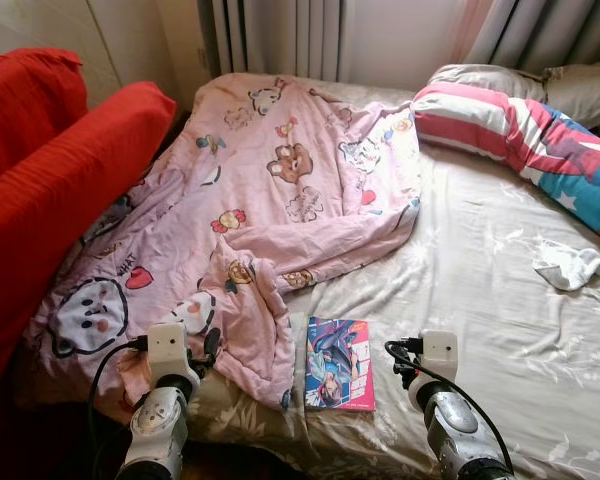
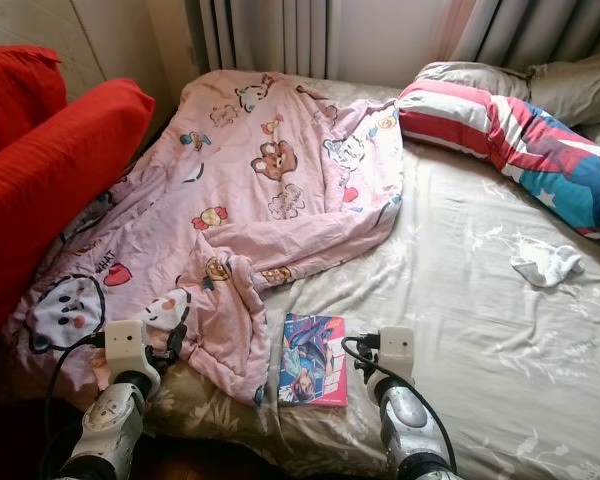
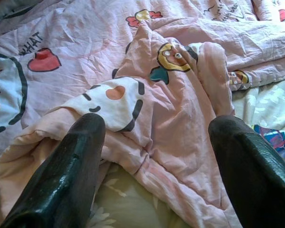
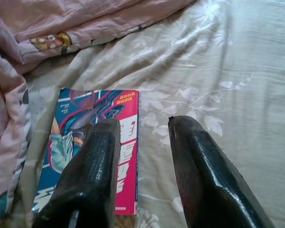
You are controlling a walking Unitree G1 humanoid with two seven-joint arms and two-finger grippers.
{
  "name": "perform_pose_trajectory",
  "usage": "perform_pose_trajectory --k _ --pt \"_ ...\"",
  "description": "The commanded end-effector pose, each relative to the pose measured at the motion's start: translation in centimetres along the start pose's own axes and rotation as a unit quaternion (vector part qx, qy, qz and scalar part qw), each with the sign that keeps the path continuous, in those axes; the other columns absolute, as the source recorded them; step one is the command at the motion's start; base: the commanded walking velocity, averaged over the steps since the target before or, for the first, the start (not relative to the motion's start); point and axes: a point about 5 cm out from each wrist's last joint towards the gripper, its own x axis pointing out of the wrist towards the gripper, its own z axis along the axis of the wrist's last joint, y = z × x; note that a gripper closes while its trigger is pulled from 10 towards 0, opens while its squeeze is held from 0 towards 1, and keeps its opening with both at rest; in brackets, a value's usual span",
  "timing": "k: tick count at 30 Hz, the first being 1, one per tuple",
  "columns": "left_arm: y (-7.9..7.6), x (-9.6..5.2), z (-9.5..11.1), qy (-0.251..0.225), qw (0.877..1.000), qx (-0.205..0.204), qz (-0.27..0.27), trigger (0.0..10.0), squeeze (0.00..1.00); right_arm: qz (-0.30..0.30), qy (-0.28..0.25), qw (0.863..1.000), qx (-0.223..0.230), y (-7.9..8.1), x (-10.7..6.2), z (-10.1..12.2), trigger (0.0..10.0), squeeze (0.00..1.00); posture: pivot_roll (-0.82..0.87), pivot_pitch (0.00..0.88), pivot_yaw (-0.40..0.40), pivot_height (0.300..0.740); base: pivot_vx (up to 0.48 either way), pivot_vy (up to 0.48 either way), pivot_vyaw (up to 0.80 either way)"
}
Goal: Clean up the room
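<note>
Unmade bed (image 1: pixel 500 300), rumpled pink blanket (image 1: pixel 270 200), book (image 1: pixel 338 364)

On the bed (image 1: pixel 480 300) a blanket (image 1: pixel 270 190) covers the left half, a book (image 1: pixel 338 364) lies just right of its near edge, a sock (image 1: pixel 570 267) sits far right, pillows (image 1: pixel 520 120) lie behind, and a sofa (image 1: pixel 50 170) stands left.

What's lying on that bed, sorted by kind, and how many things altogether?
Pink cartoon blanket: 1
Striped long pillow: 1
Beige pillows: 2
Book: 1
White sock: 1
Total: 6
</note>
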Motion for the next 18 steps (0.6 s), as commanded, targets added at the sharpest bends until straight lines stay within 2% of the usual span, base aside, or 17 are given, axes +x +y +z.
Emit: perform_pose_trajectory --k 1,14,18 --pt "0.7 -0.3 -0.1 -0.003 1.0 0.001 0.007 10.0 0.0 0.015 0.018 1.0 -0.002 0.7 0.0 -0.5 10.0 0.0 0.08 0.145 -0.016 0.67 0.0 0.0 0.0" --pt "1.1 0.0 0.9 -0.019 1.0 0.007 0.003 10.0 0.0 0.016 0.023 1.0 0.012 1.2 0.2 -0.3 10.0 0.0 0.1 0.147 0.002 0.665 0.0 0.0 0.0" --pt "1.0 0.1 0.8 -0.015 1.0 0.006 0.004 10.0 0.0 0.021 0.016 1.0 0.016 1.3 0.4 0.2 10.0 0.0 0.09 0.145 -0.001 0.641 0.0 0.0 0.0"
